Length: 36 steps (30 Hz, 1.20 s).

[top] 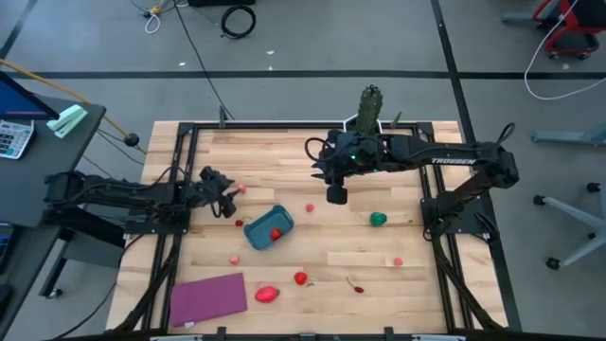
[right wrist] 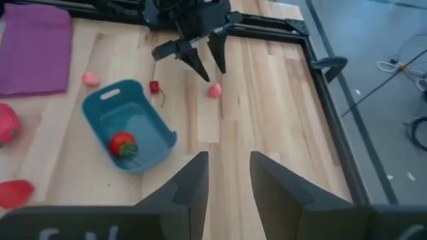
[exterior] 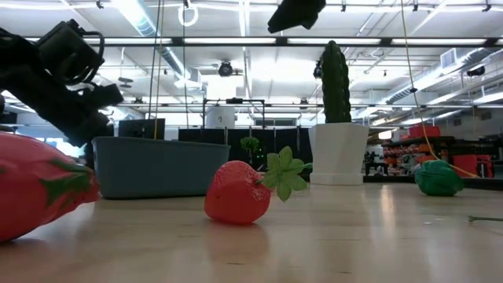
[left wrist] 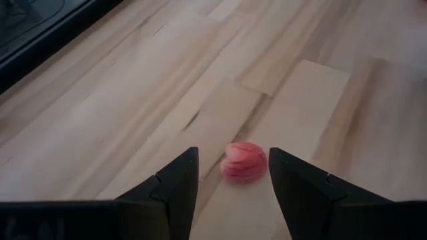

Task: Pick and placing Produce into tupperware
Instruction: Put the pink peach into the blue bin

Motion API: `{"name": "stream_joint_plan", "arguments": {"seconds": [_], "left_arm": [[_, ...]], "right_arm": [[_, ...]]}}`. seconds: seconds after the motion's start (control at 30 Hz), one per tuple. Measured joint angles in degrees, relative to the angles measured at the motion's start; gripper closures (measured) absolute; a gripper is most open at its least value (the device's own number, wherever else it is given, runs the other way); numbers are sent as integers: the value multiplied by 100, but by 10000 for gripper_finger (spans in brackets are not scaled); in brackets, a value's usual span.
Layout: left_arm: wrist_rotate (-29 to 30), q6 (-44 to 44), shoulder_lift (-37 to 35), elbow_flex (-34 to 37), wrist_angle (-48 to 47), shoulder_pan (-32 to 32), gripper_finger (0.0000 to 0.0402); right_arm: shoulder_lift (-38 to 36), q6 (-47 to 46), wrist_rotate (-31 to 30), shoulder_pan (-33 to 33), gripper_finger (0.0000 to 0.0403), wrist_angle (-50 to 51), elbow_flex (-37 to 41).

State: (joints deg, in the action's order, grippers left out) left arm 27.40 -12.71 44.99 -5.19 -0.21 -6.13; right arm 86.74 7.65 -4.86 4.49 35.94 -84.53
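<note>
Left tool [left wrist: 230, 175], fingers spread, straddles a small pink round toy fruit [left wrist: 243, 163]; next, pinch it for the teal-blue plastic tupperware [top: 268, 228].

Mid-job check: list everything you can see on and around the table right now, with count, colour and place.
tupperware: one, teal, left of centre.
strawberry: one, red, inside the tupperware.
loose red and pink produce: several, scattered on the table; one large pink-red piece near the front edge.
small pink piece: one, between the left pincer's fingers.
green piece: one, right of centre.
mat: one, purple, front left.
cactus: one, green, white pot, back edge.
left pincer: open, low over the small pink piece.
right pincer: open, above table centre.
</note>
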Motion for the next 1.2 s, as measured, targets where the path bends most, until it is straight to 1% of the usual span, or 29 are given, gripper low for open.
{"name": "stream_joint_plan", "arguments": {"seconds": [0.17,0.4,0.67,0.9,1.0,1.07,1.2], "left_arm": [[-2,-13,7,-4,-4,-185,212],[-4,-13,7,-4,-4,-310,212],[-8,-11,7,-4,-11,-309,212],[-418,-4,7,-7,-11,-309,212],[-474,-15,7,-7,0,-309,212],[-474,-244,7,-7,52,-309,212],[-456,-979,5,-13,219,-309,212]], "right_arm": [[0,10,-251,69,285,9,0],[0,10,-265,273,284,44,0],[2,8,-267,546,286,-91,4],[2,7,-265,747,286,-160,4],[44,7,-265,792,286,-268,4],[86,7,-265,830,286,-341,7],[211,5,-258,857,286,-533,7]]}}
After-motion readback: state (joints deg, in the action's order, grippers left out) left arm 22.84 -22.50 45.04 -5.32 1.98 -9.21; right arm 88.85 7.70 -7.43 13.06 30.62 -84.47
